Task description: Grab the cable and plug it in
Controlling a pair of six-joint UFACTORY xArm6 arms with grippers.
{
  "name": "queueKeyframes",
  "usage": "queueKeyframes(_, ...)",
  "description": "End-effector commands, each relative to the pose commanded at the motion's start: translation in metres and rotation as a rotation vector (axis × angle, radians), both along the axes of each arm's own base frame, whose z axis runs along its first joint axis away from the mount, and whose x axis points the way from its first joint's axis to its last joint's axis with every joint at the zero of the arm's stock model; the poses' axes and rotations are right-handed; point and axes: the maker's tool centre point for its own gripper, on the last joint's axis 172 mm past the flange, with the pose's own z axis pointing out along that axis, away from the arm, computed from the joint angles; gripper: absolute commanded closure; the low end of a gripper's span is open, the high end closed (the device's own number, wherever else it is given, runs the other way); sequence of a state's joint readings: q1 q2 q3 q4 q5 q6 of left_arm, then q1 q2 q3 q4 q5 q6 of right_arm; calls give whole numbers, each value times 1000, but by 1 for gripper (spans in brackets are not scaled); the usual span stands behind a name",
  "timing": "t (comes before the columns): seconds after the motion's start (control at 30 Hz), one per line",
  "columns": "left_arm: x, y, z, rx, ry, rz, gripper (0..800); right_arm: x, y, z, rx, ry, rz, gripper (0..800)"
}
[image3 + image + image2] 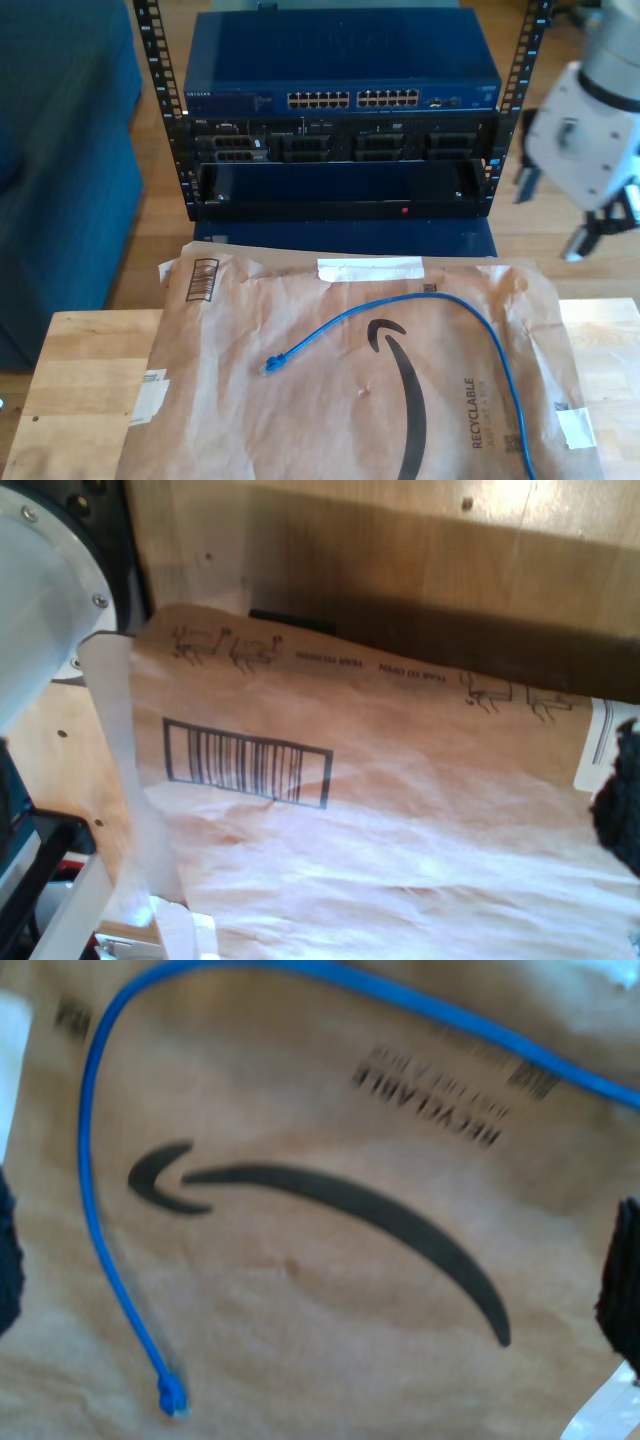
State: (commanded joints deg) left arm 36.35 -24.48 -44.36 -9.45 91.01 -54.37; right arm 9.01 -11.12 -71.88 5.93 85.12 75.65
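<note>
Wooden table (85, 370) holds a brown paper mailer (330, 400); the blue cable (420, 302) lies loose across it, below the network switch (340, 98). Both grippers are open. Best to descend squarely beside the plug (171, 1396).

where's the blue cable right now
The blue cable lies in an arc on the brown paper mailer, in front of the network rack; its plug end points toward the exterior view's left.
</note>
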Motion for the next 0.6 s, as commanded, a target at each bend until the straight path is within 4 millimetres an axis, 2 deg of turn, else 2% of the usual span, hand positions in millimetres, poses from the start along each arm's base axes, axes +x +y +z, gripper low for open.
queueKeyframes(0.27,12,-22,-1,18,27,-10,0,9,91,-24,-18,47,98,3)
queueKeyframes(0.37,16,-33,-1,29,42,-15,0,3,128,-38,-35,75,137,3)
queueKeyframes(0.47,18,-43,-3,39,59,-13,0,-7,156,-62,-57,115,196,3)
queueKeyframes(0.6,18,-48,-8,39,92,5,0,-17,183,-99,-81,155,254,3)
